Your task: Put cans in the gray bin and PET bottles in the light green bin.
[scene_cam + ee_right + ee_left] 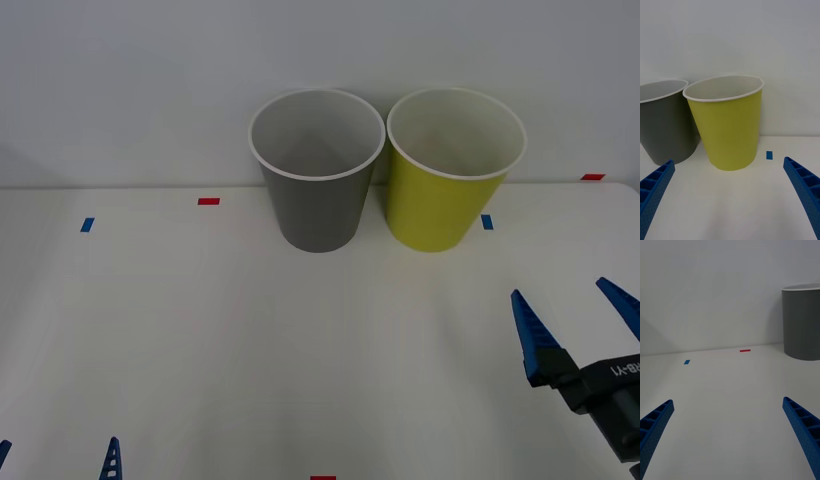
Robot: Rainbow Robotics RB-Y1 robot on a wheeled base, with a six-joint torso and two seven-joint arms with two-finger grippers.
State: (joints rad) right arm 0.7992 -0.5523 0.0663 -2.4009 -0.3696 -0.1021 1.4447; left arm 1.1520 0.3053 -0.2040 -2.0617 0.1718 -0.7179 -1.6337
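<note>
The gray bin [318,205] and the light green bin [440,205] stand upright side by side at the back of the white table, against the wall. What shows of both pale insides holds nothing. The cans and PET bottles are out of view. My right gripper [560,290] hovers open at the front right, facing the light green bin [730,127], with the gray bin [666,127] beside it. My left gripper [58,445] is open at the table's front left corner, and the gray bin [803,326] stands far ahead of it to one side.
Small tape marks lie on the table [200,340]: red [208,201] and blue [87,225] at the back left, blue [487,222] beside the light green bin, red [592,177] at the far right. A white wall closes the back.
</note>
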